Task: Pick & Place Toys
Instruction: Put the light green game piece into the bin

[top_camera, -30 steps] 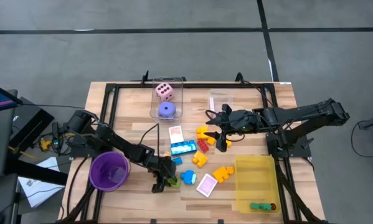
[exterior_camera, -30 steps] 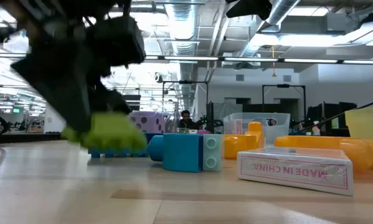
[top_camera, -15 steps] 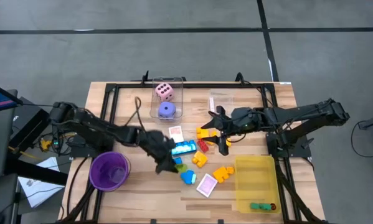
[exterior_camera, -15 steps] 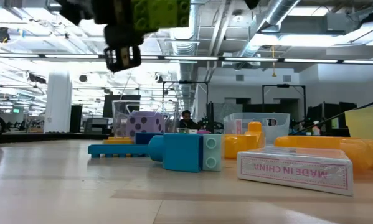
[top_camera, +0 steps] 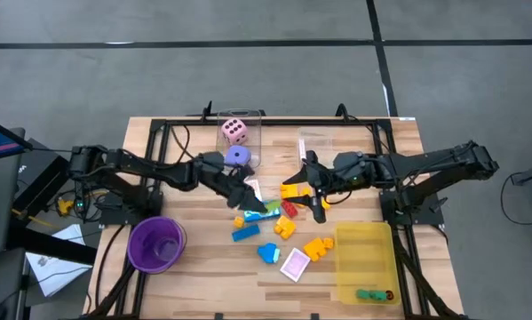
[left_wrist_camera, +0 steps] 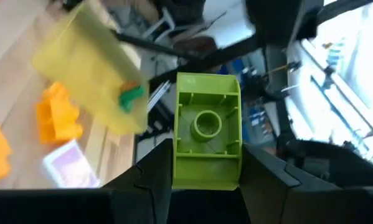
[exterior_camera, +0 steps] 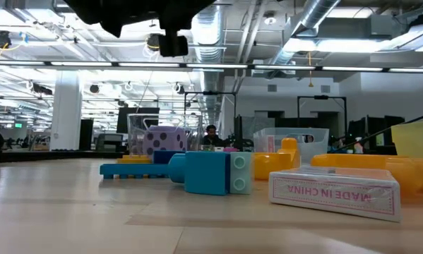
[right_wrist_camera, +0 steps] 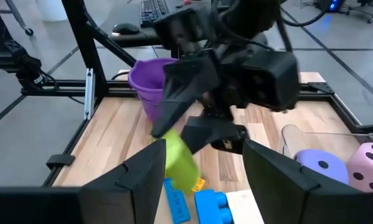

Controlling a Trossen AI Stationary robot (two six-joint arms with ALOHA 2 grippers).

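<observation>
Nearest the bench's front edge, a pink card (top_camera: 296, 264) and a blue block (top_camera: 268, 253) lie loose, with the yellow tray (top_camera: 364, 258) at the front right corner. Farther in, above the toy cluster, the left hand (top_camera: 252, 204) is clamped on a green block (left_wrist_camera: 207, 131), carried well off the wood. The tray lies to its right, past the right hand (top_camera: 315, 188), which hangs over orange pieces; that one is partly open. Behind, two dice (top_camera: 236, 143) sit in a clear box.
</observation>
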